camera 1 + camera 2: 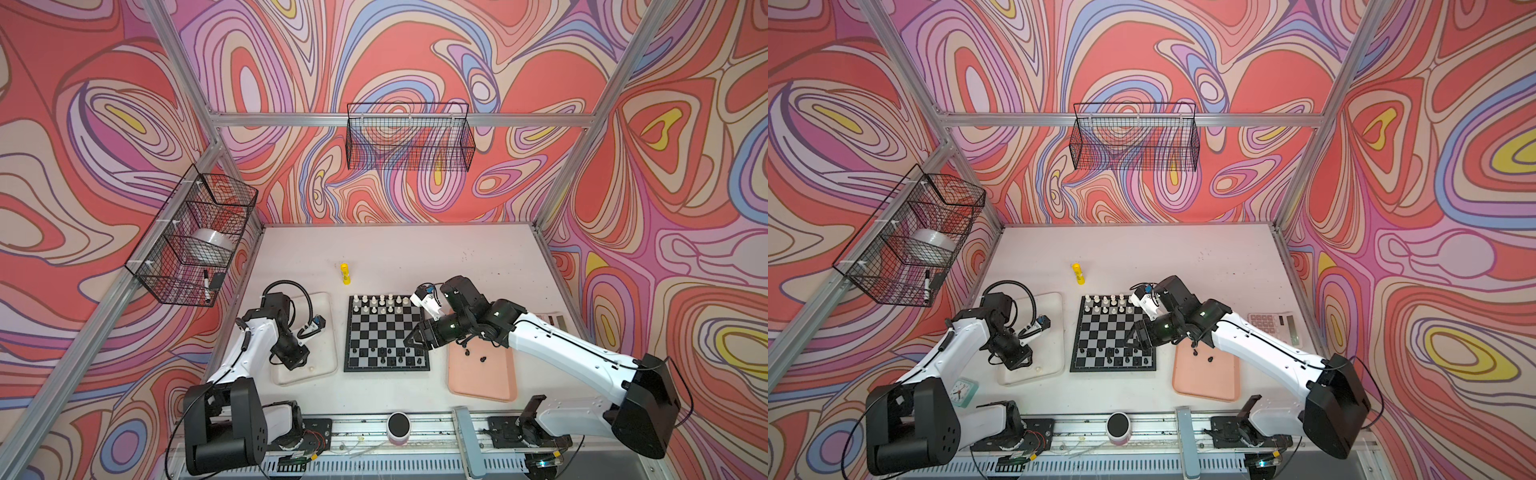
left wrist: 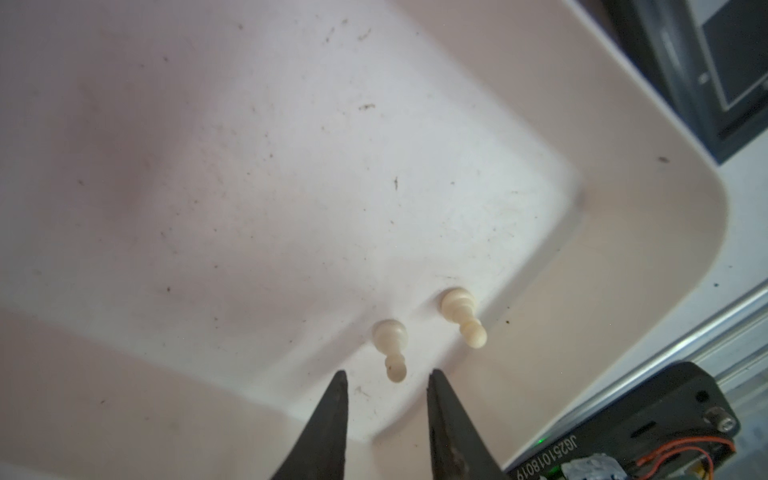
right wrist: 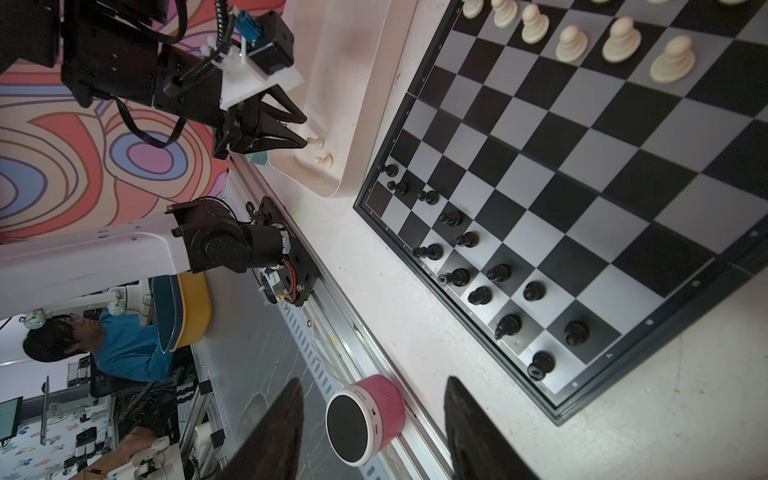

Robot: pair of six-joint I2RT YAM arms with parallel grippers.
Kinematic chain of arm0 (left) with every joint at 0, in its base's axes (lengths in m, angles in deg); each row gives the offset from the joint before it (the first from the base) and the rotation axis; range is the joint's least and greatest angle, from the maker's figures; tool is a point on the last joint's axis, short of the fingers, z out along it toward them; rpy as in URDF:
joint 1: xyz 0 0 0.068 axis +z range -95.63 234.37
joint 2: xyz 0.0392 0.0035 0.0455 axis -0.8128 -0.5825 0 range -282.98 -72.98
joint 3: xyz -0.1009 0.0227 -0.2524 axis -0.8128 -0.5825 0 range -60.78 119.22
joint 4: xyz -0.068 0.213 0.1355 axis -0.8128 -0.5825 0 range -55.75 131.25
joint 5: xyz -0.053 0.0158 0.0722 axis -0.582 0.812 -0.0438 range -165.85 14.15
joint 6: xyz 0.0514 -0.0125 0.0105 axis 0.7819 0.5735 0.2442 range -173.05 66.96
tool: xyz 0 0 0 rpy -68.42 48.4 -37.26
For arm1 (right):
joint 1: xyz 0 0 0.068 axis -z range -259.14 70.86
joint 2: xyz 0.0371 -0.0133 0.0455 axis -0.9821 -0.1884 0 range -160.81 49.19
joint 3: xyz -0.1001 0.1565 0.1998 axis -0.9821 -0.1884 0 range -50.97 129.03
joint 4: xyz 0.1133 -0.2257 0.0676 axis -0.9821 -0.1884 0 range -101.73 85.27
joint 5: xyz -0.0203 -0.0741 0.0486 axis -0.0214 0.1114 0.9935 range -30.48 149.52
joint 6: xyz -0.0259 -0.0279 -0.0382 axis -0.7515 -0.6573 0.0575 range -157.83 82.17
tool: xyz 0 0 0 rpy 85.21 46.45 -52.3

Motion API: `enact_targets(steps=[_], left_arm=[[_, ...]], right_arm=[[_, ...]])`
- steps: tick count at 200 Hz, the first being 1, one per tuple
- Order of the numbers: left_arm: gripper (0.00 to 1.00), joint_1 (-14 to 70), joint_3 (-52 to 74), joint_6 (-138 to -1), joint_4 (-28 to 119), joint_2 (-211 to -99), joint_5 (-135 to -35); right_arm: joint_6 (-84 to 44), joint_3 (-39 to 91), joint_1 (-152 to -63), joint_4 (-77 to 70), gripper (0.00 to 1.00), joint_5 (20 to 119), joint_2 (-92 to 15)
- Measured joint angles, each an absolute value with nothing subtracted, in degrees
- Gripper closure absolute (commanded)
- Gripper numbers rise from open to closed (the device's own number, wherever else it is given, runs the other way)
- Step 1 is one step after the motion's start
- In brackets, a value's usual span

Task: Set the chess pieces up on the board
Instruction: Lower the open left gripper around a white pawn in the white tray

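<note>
The board [image 1: 386, 369] lies mid-table, with cream-white chess pieces [image 1: 378, 303] along its far rows and black ones [image 1: 382, 353] along its near rows. My left gripper [image 2: 386, 374] is open low over the clear whitish tray [image 1: 324, 353]. Two white pawns stand upright there. The head of the nearer pawn [image 2: 390, 353] sits between the fingertips, untouched; the other pawn [image 2: 461, 316] stands beside it. My right gripper [image 1: 409, 341] hangs open and empty above the board's near right part. Two black pieces [image 1: 482, 359] lie on the pink tray [image 1: 482, 386].
A yellow glue stick [image 1: 345, 273] lies behind the board. A pink speaker [image 1: 398, 428] stands on the front rail. A calculator [image 1: 1273, 326] is at the right, a small clock [image 1: 961, 390] near the left arm's base. Wire baskets [image 1: 409, 137] hang on the walls.
</note>
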State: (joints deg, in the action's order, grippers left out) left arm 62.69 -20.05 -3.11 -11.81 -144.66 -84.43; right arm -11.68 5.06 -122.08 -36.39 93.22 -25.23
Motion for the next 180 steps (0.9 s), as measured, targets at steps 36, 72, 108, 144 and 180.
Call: enact_targets(steps=[36, 72, 108, 144, 180], left_arm=[[0.67, 62.7, -21.0, -2.8, -11.2, -145.6, -84.4], [0.70, 62.7, -21.7, -2.4, -10.7, -146.0, -84.4], [0.73, 62.7, -21.9, -2.3, -9.7, -146.6, -84.4], [0.74, 62.7, -22.1, -2.2, -9.2, -147.0, -83.9], [0.76, 62.7, -22.7, -2.2, -8.6, -147.3, -83.7]], right_arm=[[-11.7, 5.1, -122.1, -36.4, 0.44, 93.0, -25.2], [-11.7, 5.1, -122.1, -36.4, 0.44, 92.8, -25.2], [-11.7, 5.0, -122.1, -36.3, 0.44, 92.7, -25.2], [-11.6, 4.9, -122.1, -36.1, 0.44, 92.4, -25.2], [-11.6, 4.8, -122.1, -36.0, 0.45, 92.3, -25.2]])
